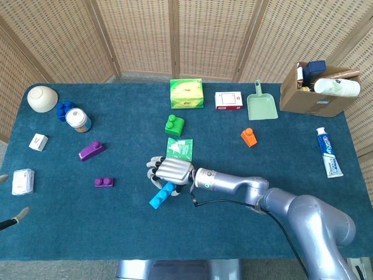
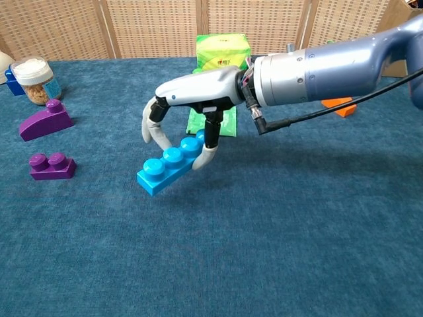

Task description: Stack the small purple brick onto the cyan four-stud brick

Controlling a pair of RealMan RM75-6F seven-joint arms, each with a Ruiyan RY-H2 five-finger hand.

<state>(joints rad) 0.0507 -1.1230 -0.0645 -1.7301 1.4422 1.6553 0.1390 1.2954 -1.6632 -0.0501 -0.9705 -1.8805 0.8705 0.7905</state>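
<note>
Glossy plastic cyan brick [image 2: 170, 164], matt napped cloth tabletop [image 2: 284, 224], smooth silver metallic-looking right forearm [image 2: 317, 69].

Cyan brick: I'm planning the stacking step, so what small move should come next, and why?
Probably set the cyan brick down flat. The right robot hand holds it tilted above the cloth, studs up, while the small purple brick lies apart to the left, ungrasped. It likely needs a steady base first.
</note>
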